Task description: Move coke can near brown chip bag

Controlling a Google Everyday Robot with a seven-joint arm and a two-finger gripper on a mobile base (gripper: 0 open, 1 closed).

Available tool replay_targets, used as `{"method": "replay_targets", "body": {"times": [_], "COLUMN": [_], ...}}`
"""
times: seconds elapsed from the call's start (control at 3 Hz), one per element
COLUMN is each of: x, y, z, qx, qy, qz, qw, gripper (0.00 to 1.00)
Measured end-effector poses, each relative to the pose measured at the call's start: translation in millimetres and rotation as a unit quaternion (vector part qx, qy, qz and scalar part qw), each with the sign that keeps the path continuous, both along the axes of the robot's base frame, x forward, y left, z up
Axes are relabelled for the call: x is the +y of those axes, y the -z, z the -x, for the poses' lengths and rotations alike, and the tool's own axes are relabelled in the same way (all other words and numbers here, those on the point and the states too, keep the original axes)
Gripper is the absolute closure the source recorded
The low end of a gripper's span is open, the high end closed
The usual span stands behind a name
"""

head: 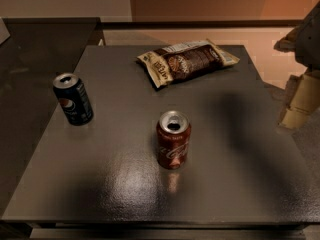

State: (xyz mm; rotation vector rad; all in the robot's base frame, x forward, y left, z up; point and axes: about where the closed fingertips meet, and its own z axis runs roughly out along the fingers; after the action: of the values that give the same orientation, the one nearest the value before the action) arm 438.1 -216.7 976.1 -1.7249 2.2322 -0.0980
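Note:
The coke can (173, 140) stands upright near the middle of the dark table (240, 184), red-brown with white script and an open silver top. The brown chip bag (186, 60) lies flat at the table's far side, dark brown in the centre with cream-tan ends. The gripper (300, 101) hangs at the right edge of the view, beyond the table's right side, well away from the can and holding nothing that I can see.
A dark blue Pepsi can (73, 99) stands upright at the table's left side. A darker counter (35, 49) adjoins the table at the far left. The arm's shadow (235, 129) falls across the right half of the table.

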Motion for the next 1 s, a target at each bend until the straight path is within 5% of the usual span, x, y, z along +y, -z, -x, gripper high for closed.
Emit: {"method": "replay_targets", "body": {"times": [1.0], "x": [20.3], "y": [9.4], "z": [4.3], "qx": [0.007], "qy": [-0.025], "qz": [-0.033], "qw": [0.9991], "gripper": [0.00]}}
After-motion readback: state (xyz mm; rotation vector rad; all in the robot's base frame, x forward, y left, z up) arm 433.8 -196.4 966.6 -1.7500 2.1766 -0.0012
